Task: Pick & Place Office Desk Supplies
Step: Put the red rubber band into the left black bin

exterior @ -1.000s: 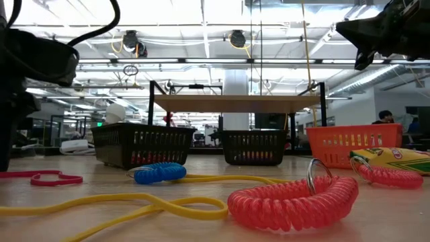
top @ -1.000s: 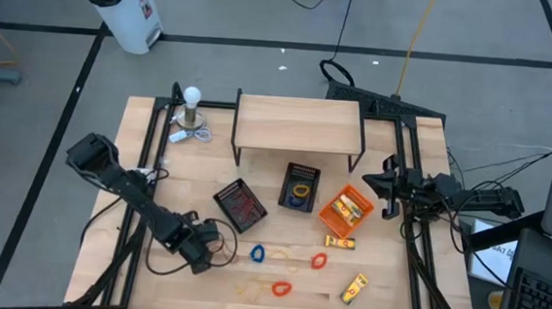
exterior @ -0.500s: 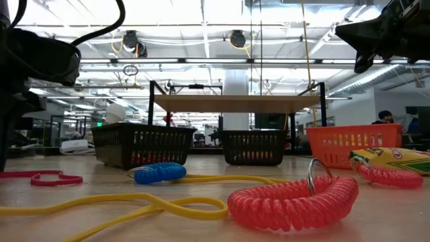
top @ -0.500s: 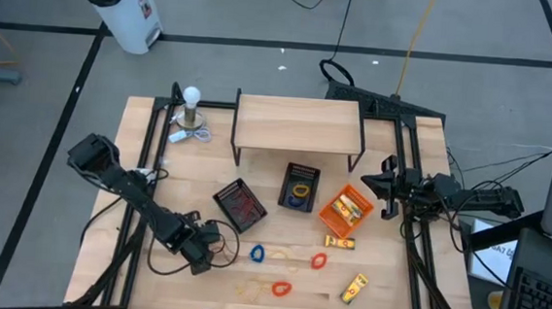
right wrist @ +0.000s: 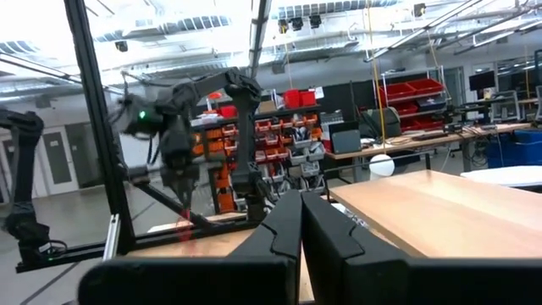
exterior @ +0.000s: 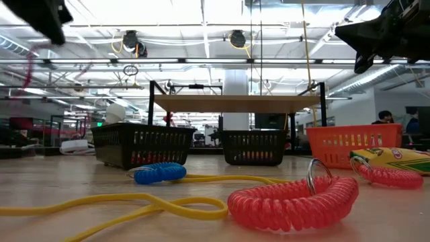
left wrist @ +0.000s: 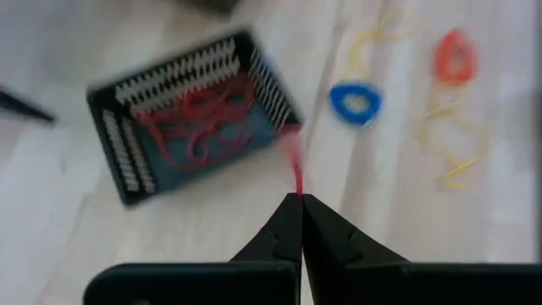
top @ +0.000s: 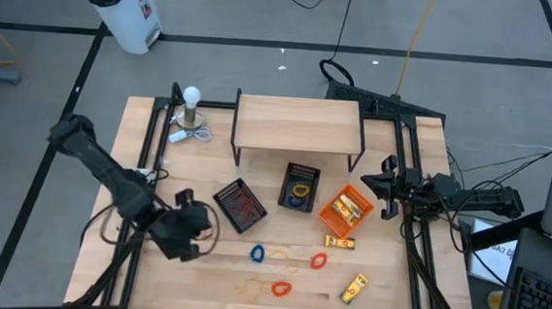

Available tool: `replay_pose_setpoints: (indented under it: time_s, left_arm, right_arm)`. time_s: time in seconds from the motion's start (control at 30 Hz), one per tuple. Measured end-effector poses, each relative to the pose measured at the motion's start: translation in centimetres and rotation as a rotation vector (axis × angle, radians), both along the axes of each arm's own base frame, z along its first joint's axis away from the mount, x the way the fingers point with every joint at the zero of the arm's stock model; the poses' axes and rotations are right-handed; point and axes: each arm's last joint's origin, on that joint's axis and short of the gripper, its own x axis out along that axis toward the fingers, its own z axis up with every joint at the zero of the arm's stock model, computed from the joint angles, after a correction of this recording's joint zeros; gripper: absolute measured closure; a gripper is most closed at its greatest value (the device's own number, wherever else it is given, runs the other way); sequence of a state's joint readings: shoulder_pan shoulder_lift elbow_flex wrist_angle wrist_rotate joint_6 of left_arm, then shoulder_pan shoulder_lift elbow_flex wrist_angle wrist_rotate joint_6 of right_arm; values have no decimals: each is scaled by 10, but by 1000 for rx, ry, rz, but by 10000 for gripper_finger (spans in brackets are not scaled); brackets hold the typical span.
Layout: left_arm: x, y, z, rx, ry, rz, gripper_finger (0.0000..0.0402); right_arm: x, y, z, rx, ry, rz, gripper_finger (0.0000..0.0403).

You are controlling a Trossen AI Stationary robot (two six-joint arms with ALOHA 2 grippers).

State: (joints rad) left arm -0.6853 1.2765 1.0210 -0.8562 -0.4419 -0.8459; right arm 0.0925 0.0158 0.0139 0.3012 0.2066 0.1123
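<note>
Bright light comes from ceiling lamps, which glare white in the low view. The table (top: 288, 126) is evenly lit, with soft, short shadows. The left wrist view is blurred by motion. The red coil (exterior: 292, 202) close to the low camera looks slightly soft.

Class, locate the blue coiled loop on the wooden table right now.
In the high view, the blue coiled loop lies near the table's front centre, just below the black mesh tray of red bands, left of the yellow band.
</note>
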Motion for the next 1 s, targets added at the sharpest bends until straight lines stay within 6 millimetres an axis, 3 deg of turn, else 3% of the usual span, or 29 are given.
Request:
replay_pose_setpoints:
  time_s: [0.2,0.5,1.0]
  left_arm:
    - [-23,16,34,70,-190,-5,401]
    - [-67,61,75,223,-421,21,401]
    - [-122,110,69,321,-671,-43,401]
  right_arm:
    - [0,0,0,4,0,1,403]
    - [0,0,0,4,0,1,403]
    - [0,0,0,-18,2,-6,403]
